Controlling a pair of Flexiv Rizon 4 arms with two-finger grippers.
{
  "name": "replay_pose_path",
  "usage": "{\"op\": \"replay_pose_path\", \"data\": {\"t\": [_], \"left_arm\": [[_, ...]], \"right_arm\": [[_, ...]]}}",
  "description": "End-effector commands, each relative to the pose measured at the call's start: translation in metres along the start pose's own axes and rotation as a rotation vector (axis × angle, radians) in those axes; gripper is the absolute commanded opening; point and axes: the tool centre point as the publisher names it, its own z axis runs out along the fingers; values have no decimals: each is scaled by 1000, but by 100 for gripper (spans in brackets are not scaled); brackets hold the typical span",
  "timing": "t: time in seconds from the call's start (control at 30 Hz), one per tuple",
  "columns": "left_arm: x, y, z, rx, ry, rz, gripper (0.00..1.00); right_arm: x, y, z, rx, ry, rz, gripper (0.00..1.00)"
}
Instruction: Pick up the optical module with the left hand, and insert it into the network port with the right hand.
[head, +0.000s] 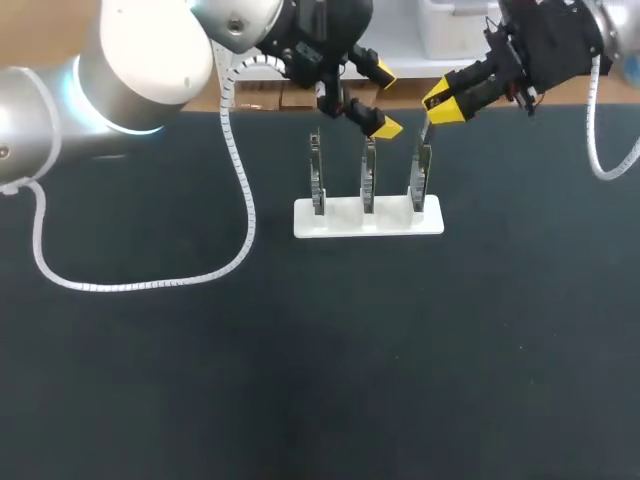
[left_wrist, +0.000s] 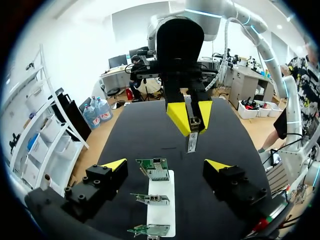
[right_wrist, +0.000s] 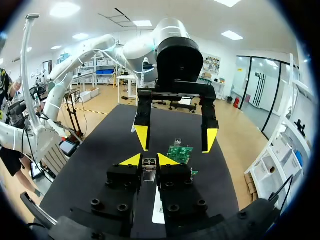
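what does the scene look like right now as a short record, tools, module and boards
left tool: open, holds nothing, faces the right tool
right tool: shut on the optical module
optical module: sticks out past the right tool's tips, not yet in any board
circuit boards: three, upright in a row, apart from both tools
white holder: flat base under the boards
table: dark surface
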Motion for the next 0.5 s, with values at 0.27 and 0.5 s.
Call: {"op": "replay_pose_path", "data": {"t": [0.27,0.5], "left_arm": [[-1,1,0,2,7,-2,100],[-1,1,0,2,7,-2,100]], "right_arm": [[-5,3,-16,-5,66,14,0],[12,-3,-12,-27,50,33,0]]}}
